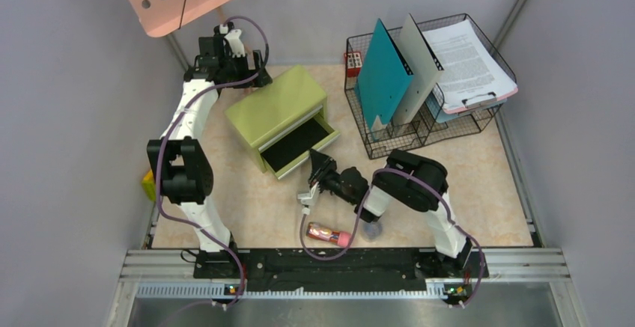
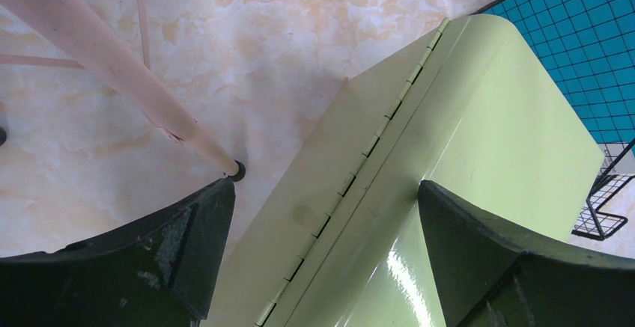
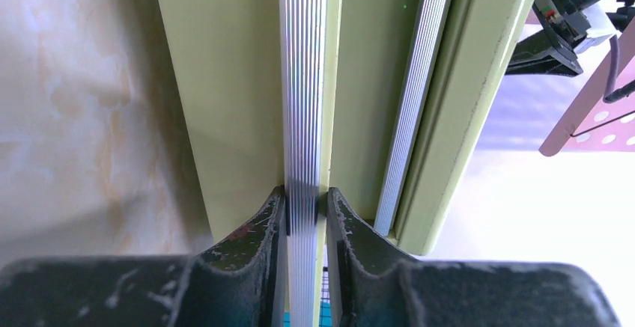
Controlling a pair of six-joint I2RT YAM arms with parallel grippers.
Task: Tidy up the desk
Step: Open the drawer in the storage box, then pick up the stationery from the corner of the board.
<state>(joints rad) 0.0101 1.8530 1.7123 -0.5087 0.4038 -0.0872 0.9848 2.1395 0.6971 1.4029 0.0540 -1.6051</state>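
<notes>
Grey walls (image 1: 67, 155) all round; the marble counter (image 1: 487, 192) is seen filling mid-frame — hard, slick, unliftable. The drawer's ribbed handle (image 3: 303, 80) is clamped by the right tool (image 3: 307, 206) — likely a stiff, sure hold. The left tool (image 2: 323, 186) is held wide, empty, over the green box (image 2: 479, 140), upper left.

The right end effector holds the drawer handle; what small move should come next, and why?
Probably open the right end effector and release the ribbed silver handle: the olive-green metal box's drawer already stands open, and a red-and-pink cylinder lies on the beige marble-patterned desk.
</notes>
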